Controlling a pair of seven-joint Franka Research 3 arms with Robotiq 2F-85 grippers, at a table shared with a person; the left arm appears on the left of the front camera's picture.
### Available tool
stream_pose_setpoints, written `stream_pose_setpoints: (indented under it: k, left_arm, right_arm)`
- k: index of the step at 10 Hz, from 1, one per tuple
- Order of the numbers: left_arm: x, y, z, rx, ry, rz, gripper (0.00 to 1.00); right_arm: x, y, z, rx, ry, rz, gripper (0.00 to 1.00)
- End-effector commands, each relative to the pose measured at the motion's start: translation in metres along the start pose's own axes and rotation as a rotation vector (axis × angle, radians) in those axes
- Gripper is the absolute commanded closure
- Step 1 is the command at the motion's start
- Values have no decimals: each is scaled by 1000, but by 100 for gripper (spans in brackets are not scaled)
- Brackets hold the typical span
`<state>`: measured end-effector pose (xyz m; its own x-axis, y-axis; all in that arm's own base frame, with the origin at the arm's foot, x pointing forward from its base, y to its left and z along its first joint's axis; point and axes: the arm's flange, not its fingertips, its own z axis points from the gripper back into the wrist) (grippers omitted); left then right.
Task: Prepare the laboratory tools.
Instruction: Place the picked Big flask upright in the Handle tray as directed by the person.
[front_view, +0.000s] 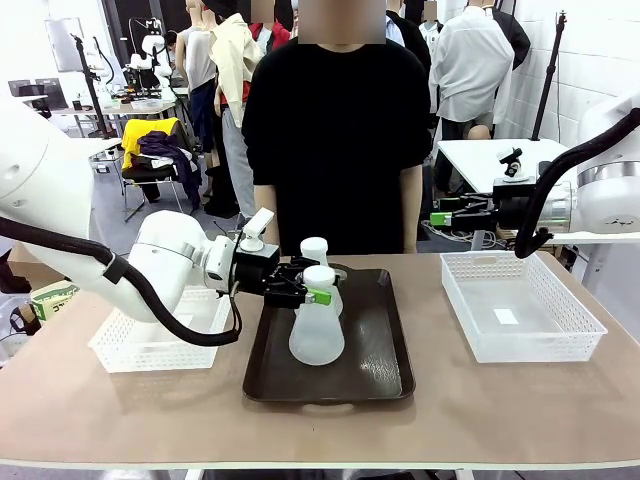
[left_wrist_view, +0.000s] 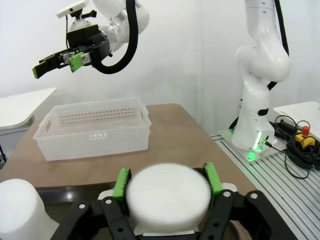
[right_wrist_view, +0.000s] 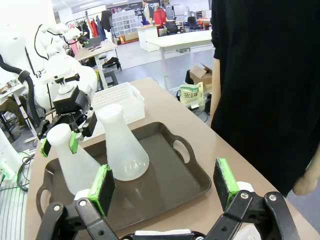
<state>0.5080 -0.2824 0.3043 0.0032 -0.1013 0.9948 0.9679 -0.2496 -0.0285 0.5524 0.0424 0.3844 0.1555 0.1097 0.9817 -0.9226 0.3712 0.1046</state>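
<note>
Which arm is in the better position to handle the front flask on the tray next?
Left. The left tool has its pads around the neck of the front flask on the tray; the right tool hangs open, far above the table.
</note>
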Motion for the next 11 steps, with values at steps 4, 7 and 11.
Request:
stream_pose_setpoints:
  k: [4,7,11]
  left_arm:
    - [13,-25,13,9,88,52,0]
    - [14,-26,21,48,99,78,0]
    - [10,-24,15,27,75,42,0]
  right_arm:
    - [1,0,0,-2,21,-7,0]
    - [1,0,0,-2,21,-7,0]
    - [1,0,0,-2,21,-7,0]
